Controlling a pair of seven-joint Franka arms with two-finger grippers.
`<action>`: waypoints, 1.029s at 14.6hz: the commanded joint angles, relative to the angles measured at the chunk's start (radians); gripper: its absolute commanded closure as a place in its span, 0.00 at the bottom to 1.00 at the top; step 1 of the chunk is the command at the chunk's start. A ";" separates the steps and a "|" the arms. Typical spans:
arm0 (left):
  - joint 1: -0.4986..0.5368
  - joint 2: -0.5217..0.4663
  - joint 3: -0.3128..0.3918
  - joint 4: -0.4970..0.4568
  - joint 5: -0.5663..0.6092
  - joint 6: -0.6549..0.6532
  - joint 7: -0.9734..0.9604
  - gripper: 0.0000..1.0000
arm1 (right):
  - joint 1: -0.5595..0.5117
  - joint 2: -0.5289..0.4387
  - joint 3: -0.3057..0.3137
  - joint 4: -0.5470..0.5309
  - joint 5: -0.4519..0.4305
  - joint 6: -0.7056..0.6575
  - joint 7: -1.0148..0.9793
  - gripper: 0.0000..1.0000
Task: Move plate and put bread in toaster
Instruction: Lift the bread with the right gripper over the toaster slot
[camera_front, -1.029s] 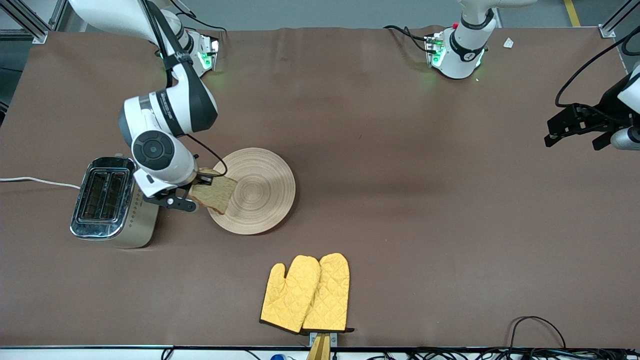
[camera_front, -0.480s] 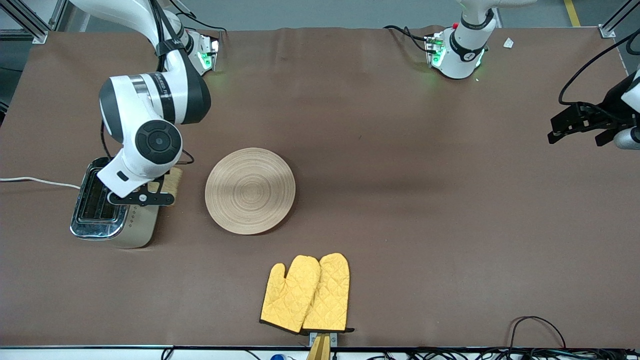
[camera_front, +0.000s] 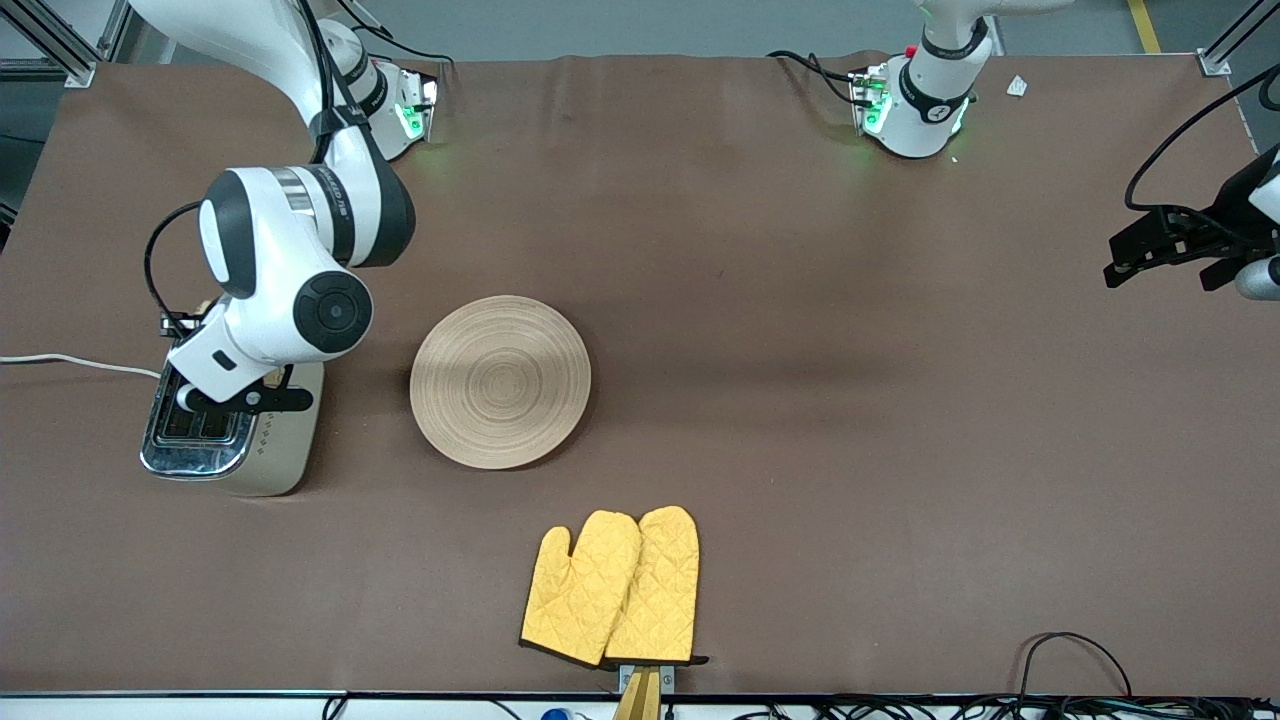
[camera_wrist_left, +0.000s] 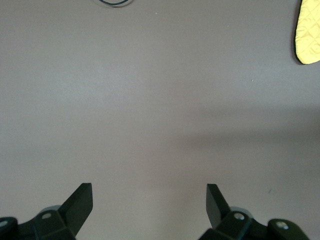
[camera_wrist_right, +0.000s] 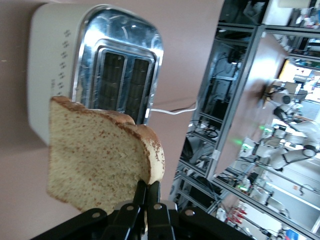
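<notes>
Hovering over the toaster, the right claw pinched the bread by 1 edge, slice hanging above the 2 slots, roughly parallel to them. The left claw waited open over bare counter; the plate sat beside the toaster.

High front camera; 2 wrist close-ups.

The bench is plain brown. The plate is light tan with concentric rings. The toaster has cream sides, chrome top and dotted pattern. The bread is speckled tan, darker-crusted. 2 oven mitts are quilted yellow.
</notes>
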 joint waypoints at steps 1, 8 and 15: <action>-0.004 -0.020 -0.002 -0.016 0.018 -0.006 0.003 0.00 | -0.009 0.031 0.010 0.010 -0.097 -0.008 -0.002 0.99; -0.002 -0.020 -0.004 -0.018 0.018 -0.006 0.003 0.00 | -0.091 0.072 0.008 0.013 -0.179 0.087 0.000 0.99; -0.002 -0.020 -0.004 -0.016 0.018 -0.006 0.004 0.00 | -0.096 0.143 0.010 0.015 -0.163 0.136 0.023 0.99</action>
